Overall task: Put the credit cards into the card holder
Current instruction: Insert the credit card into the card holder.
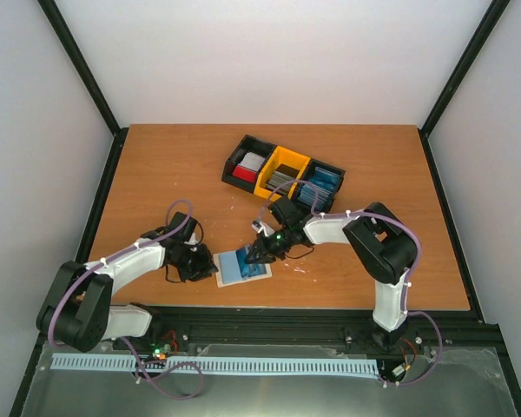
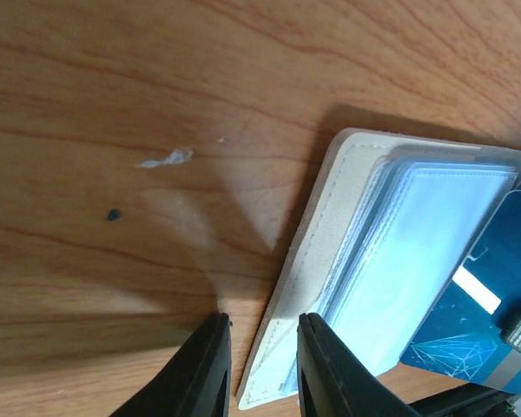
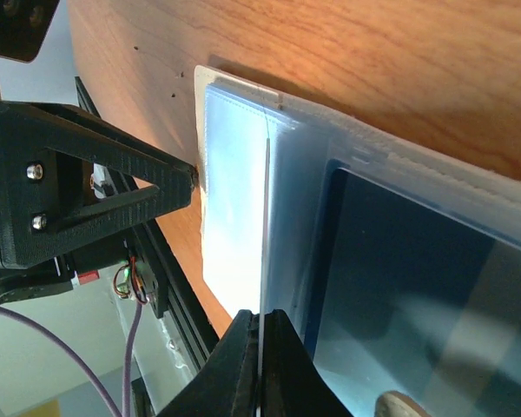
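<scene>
The beige card holder (image 1: 228,276) lies open near the table's front edge, its clear pale-blue sleeves showing. My left gripper (image 1: 198,265) is at its left edge. In the left wrist view its fingertips (image 2: 262,323) are part open astride the beige cover's edge (image 2: 330,226). My right gripper (image 1: 262,252) is over the holder's right half. In the right wrist view it (image 3: 262,317) is shut on a thin clear sheet seen edge-on, apparently a sleeve. A dark blue credit card (image 2: 464,334) lies on the right half, hazy in the right wrist view (image 3: 417,295).
A black-and-yellow three-compartment bin (image 1: 234,161) stands behind the holder. It holds silver-and-red cards (image 1: 250,165), dark grey cards (image 1: 282,180) and blue cards (image 1: 321,184). The black frame rail (image 1: 286,317) runs just in front of the holder.
</scene>
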Robot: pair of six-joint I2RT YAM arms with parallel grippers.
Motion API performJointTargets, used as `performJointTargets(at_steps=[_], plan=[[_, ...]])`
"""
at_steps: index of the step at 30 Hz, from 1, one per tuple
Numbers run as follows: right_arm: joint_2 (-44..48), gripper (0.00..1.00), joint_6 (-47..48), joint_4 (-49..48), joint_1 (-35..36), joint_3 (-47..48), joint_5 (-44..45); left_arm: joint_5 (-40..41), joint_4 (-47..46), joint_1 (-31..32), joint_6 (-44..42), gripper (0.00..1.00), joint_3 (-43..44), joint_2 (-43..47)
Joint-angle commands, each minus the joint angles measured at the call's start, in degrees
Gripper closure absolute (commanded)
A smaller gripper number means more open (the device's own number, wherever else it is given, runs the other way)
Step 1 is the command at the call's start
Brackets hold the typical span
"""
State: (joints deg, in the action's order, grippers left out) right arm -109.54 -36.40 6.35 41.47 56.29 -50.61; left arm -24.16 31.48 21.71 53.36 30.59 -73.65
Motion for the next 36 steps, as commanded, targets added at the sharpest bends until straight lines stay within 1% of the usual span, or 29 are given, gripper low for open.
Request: performJointTargets(at_steps=[1,5,11,14,18,27,36], plan=[[-0.6,0.97,-1.6,-1.9,1.4,-0.1,1.0,-1.5,-1.1,0.3,0.7,0.76,-0.6,-0.8],[-0.7,0.97,-1.6,-0.7,1.8,-0.2,2.6,-1.5,-1.1,0.3,0.6,0.77,-0.7,-1.6],[2.5,0.97,-3.9,-2.8,1.7,-3.4,6.4,-1.3,-1.5,0.3,0.8,0.77,-1.0,-2.3],[4.8,0.97,-3.5,-2.3,1.7,-3.6,8.4,-0.7,-1.1,0.3,0.9,0.78,-1.0,-2.3],[5.4,0.97,-3.3,-1.7,1.5,-4.0,9.4,-0.2,-0.8,0.2,1.1,0.78,-1.2,-2.2],[6.9,0.97,-4.0,-2.3,0.5,-5.9,9.6,-0.3,-1.1,0.3,0.5,0.78,-1.4,-2.2],[5.3,0.97,-5.7,-5.7,0.5,-6.5,6.7,-0.9,-1.9,0.2,-0.2,0.78,-1.4,-3.0]])
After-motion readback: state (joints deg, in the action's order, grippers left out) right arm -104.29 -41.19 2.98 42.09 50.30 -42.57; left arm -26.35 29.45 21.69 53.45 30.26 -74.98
